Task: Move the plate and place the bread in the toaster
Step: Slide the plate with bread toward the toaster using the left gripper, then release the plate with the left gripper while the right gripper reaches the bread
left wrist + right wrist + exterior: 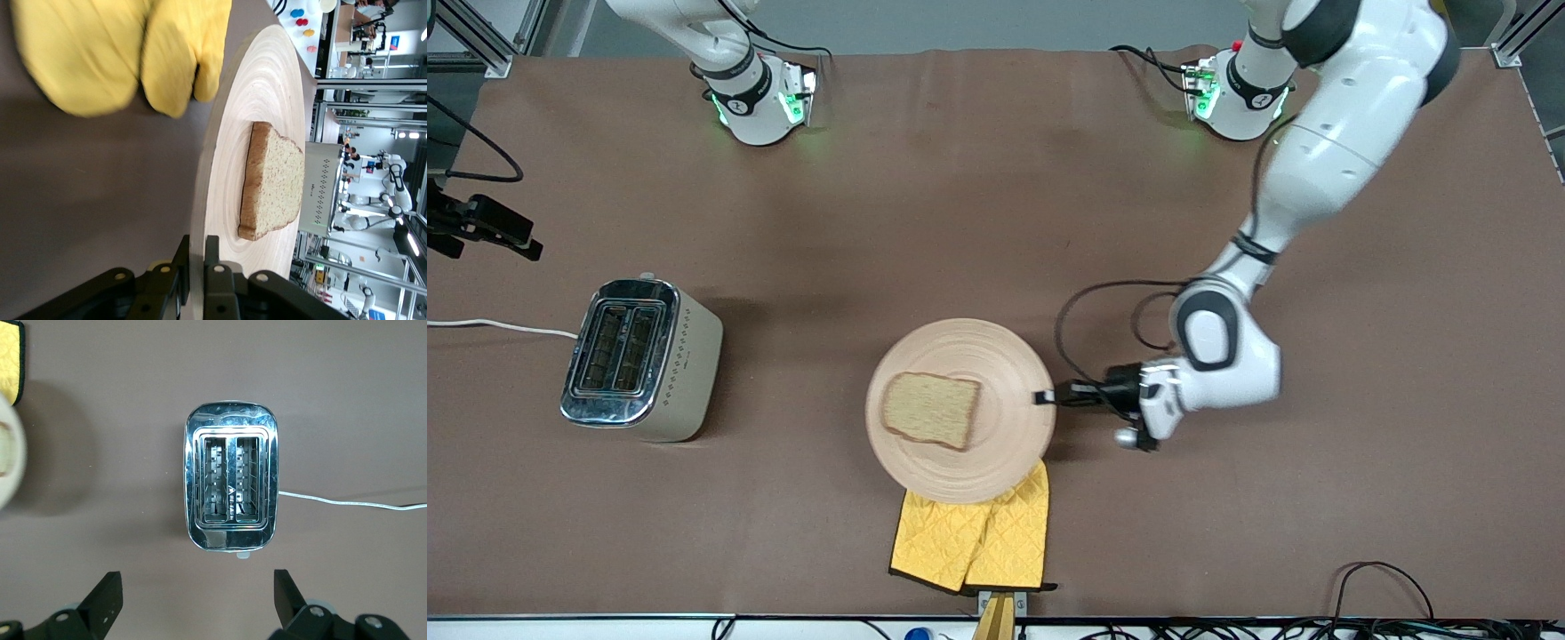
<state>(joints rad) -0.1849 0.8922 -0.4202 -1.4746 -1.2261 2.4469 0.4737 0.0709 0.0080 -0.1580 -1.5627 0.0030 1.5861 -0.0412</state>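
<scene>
The wooden plate (pixel 1000 369) is held up over mid-table with the bread (pixel 930 409) flat on it; its near edge overlaps a yellow oven mitt (pixel 974 533). My left gripper (pixel 1043 397) is shut on the plate's rim at the side toward the left arm's end. In the left wrist view the gripper (pixel 197 260) clamps the rim, one finger above and one below the plate (pixel 267 87), with the bread (pixel 273 180) close by. The toaster (pixel 640 356) stands toward the right arm's end, slots empty. My right gripper (pixel 197 583) is open and empty, high over the toaster (pixel 231 483).
The toaster's white cord (pixel 498 325) runs off the table's end. The mitt (pixel 100 53) lies by the table's front edge. Black cables (pixel 1103 302) loop beside the left arm's wrist. The plate's rim (pixel 8 453) shows at the edge of the right wrist view.
</scene>
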